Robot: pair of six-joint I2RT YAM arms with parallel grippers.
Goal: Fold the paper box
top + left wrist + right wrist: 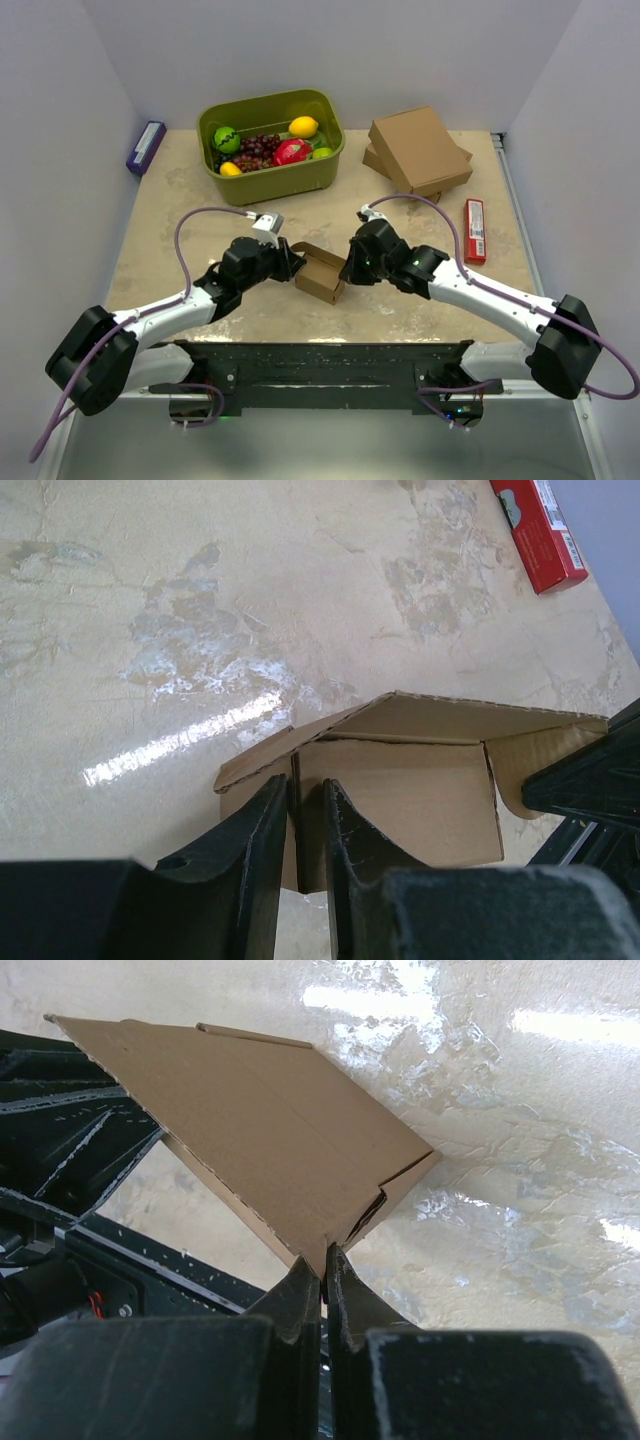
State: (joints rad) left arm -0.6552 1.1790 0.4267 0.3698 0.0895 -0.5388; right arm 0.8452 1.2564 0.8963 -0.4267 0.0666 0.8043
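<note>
The paper box is a small brown cardboard box, partly folded, held between my two arms near the table's middle. My left gripper is shut on its left wall; in the left wrist view the fingers straddle an upright cardboard edge of the paper box, with a flap open above it. My right gripper is shut on the box's right side. The right wrist view shows that gripper pinching the pointed corner of a cardboard panel of the paper box.
At the back stands a green bin holding fruit. Stacked brown cardboard boxes lie at the back right. A red packet lies to the right, and a purple box at the far left edge.
</note>
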